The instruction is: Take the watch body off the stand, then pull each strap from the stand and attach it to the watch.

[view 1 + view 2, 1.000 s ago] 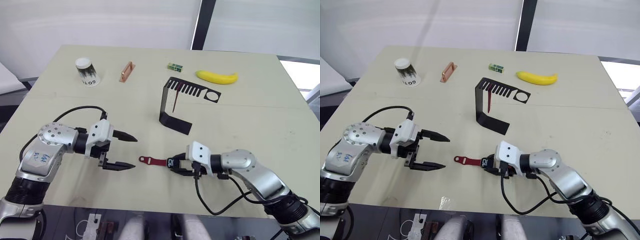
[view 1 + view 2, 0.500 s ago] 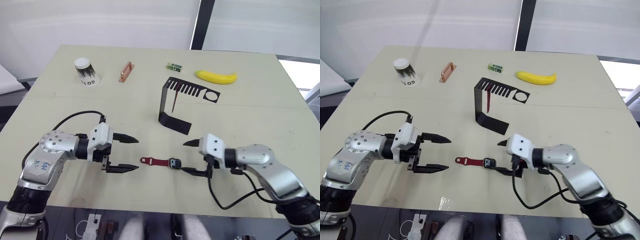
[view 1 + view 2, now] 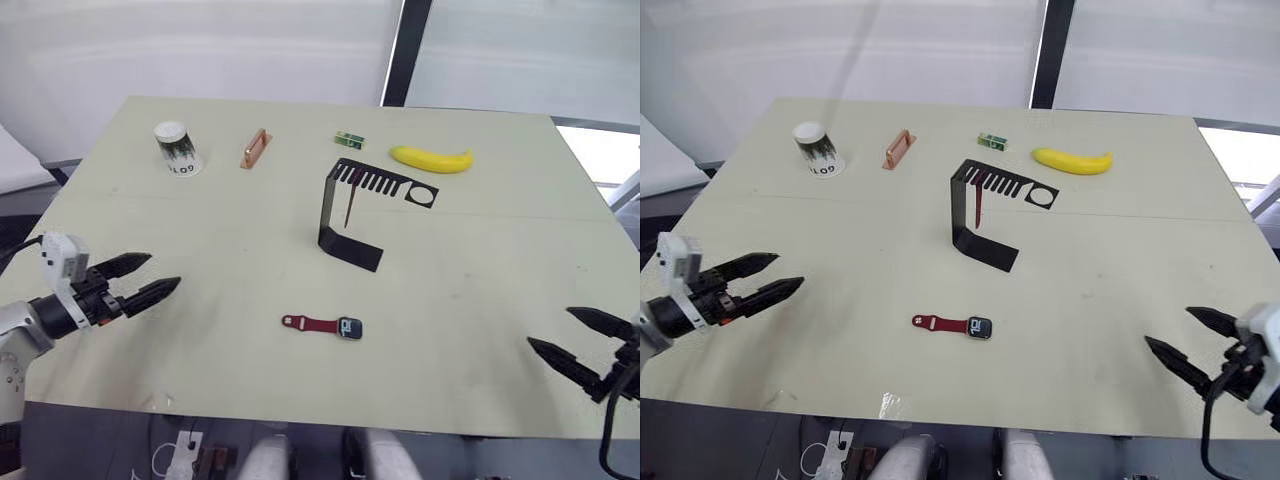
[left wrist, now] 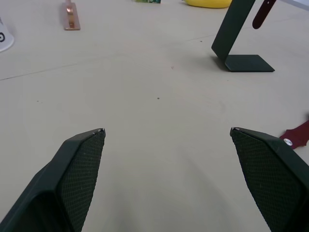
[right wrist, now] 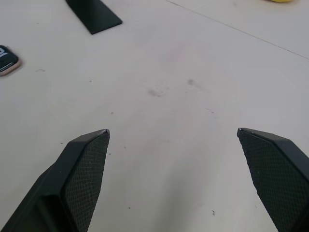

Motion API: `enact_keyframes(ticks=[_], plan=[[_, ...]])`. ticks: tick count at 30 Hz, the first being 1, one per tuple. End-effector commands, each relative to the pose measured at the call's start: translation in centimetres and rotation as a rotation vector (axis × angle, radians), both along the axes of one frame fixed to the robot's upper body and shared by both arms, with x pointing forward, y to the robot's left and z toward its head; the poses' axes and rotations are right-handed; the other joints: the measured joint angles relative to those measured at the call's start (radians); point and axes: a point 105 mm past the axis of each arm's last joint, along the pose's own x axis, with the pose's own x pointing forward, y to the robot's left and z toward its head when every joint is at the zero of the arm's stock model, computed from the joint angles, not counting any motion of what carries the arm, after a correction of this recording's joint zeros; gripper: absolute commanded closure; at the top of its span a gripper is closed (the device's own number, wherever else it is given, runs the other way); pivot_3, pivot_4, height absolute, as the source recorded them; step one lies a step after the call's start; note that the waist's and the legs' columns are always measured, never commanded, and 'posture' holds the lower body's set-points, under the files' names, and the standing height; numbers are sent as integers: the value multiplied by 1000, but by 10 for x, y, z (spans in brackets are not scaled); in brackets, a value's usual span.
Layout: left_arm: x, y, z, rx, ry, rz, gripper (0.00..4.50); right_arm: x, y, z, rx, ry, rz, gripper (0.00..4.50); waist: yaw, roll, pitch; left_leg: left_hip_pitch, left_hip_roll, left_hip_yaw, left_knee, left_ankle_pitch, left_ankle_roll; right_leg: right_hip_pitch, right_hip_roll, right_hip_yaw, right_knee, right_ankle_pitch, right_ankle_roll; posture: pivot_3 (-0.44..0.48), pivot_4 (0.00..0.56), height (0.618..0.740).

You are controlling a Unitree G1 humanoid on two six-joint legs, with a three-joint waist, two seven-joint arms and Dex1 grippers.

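Beige surface (image 3: 200, 230) carried everything. Black stand (image 3: 350, 215) sat mid-surface, one dark-red strap (image 3: 349, 207) hanging from its slotted top. Left hand (image 3: 140, 279) and right hand (image 3: 575, 336) hovered at opposite edges, both released, empty. Watch body (image 3: 349, 328) lay flat near the front edge, other strap (image 3: 308, 323) joined to it.

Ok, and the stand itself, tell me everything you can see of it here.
The stand is a black bracket, sheet metal by its look, bent into a C: a flat foot on the table, an upright wall, and a comb-slotted top ending in a round hole. It stands upright mid-table, short of the banana. One dark-red strap hangs from a slot near the wall. Neither gripper touches it.
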Motion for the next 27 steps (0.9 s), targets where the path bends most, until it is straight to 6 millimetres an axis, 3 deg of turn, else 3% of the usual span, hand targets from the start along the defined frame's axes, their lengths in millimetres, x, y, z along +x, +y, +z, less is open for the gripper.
enact_keyframes(ticks=[1,3,6,11,13,16,22,27], plan=[[4,-14,22,26,-101,-35,0,11,17,18,31,-103,32,21,-4,0,0,1,0,0,0,0,0,0,0,0,0,0,0,0,150,740],[9,-31,27,46,-148,-58,0,19,32,22,65,-125,75,21,-4,0,0,0,0,0,0,1,-1,0,0,0,0,0,0,0,150,740],[9,-77,38,-13,-209,-155,0,39,68,27,128,-155,164,21,-3,0,0,0,0,0,0,3,-6,0,0,0,1,0,0,0,150,740],[1,-131,38,-95,-240,-227,0,69,118,27,182,-167,266,21,-13,0,0,-2,0,1,0,4,-8,-4,1,0,3,0,0,0,150,740],[-4,-156,35,-101,-255,-271,0,91,150,19,206,-150,308,21,-20,0,0,-4,0,0,1,5,-9,-6,1,0,7,0,0,0,150,740],[-5,-177,34,-84,-280,-302,0,122,185,3,208,-124,319,1336,-24,-1,-1,-4,0,2,2,6,-10,-6,1,1,8,0,0,0,150,740],[-2,-181,35,-99,-287,-305,0,150,214,-14,196,-102,311,4462,-18,-1,-1,-10,-1,-1,3,7,-11,-16,1,1,14,0,-1,0,150,740],[-3,-181,30,-78,-268,-329,0,172,219,-21,190,-101,264,4462,-22,-1,-1,-10,-1,0,4,7,-11,-16,1,1,15,0,-1,0,150,740]])
